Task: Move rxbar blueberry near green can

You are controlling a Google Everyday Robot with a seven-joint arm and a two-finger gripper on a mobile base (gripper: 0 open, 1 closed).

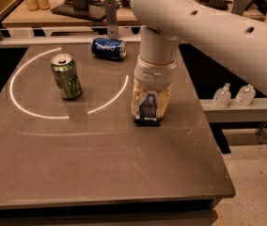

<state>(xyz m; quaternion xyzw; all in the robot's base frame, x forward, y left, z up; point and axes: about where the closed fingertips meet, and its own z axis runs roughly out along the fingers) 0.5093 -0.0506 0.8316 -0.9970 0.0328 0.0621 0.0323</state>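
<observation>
1. The arm (208, 18) is a thick, smooth, off-white tube filling the upper right of the frame, with small dark round holes dotted along its shell.
2. Its wrist (154, 74) is a rounded cylinder in the same off-white, ringed by shallow seams.
3. The end effector (147, 117), just right of frame centre, has pale, yellowish, translucent-looking fingers (136, 105).
</observation>
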